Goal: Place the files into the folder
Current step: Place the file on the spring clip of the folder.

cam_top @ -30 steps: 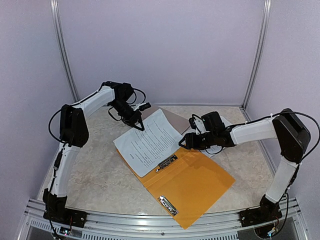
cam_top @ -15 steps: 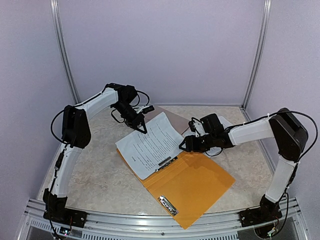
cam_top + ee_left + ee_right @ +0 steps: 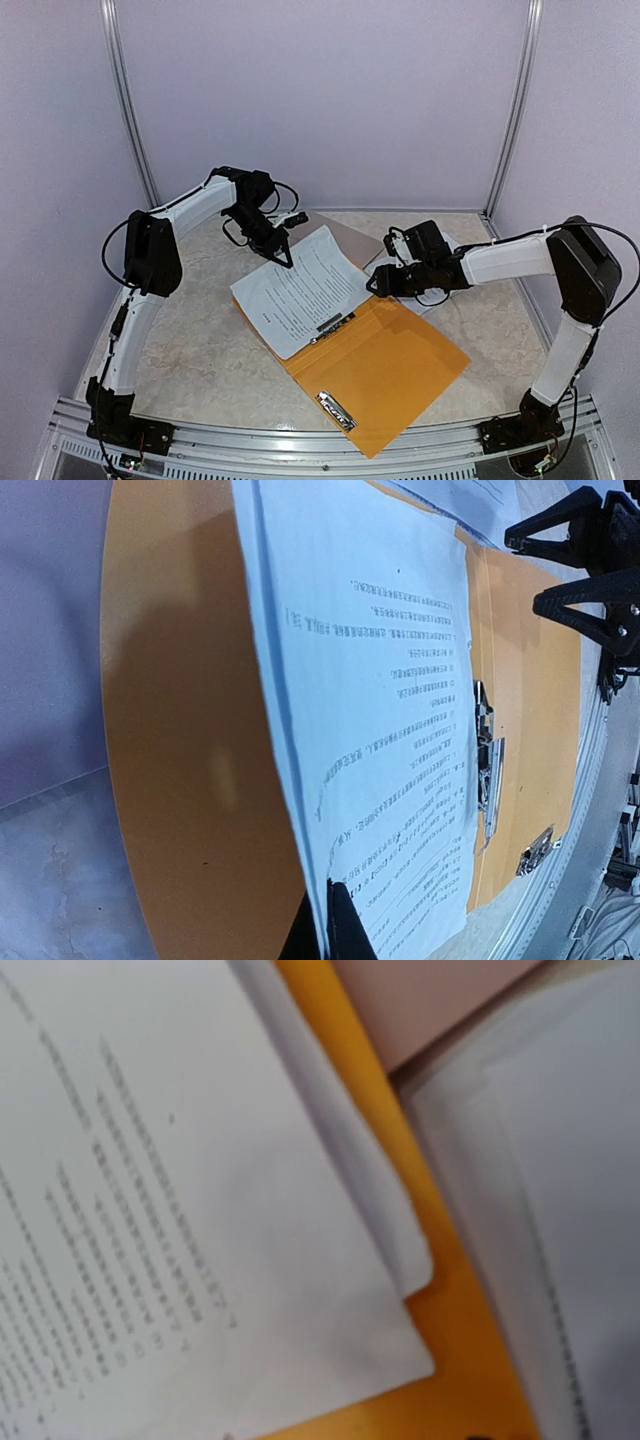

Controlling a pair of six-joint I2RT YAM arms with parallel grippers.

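Note:
The orange folder [image 3: 385, 365] lies open in the middle of the table, a metal clip [image 3: 335, 323] at its fold. The files [image 3: 300, 290], white printed sheets, rest on its left half. My left gripper [image 3: 285, 259] is shut on the middle of their far-left edge; in the left wrist view its fingers [image 3: 345, 930] pinch the edge of the files [image 3: 400, 680] above the folder [image 3: 180, 740]. My right gripper [image 3: 377, 284] hovers open by the sheets' right edge, holding nothing. The right wrist view shows the files [image 3: 150, 1210] and folder [image 3: 475, 1360] close below; its own fingers are barely in view.
More white sheets [image 3: 448, 252] lie under the right arm, seen again as sheets [image 3: 560, 1160] in the right wrist view. A grey-brown clipboard [image 3: 357, 240] pokes out behind the folder. A second metal clip [image 3: 336, 410] sits near the folder's front edge. Booth walls close in behind.
The left gripper shifted slightly toward the front with the sheets' edge, bringing them a little closer to the folder's fold. The right gripper drew back a little to the right, still open.

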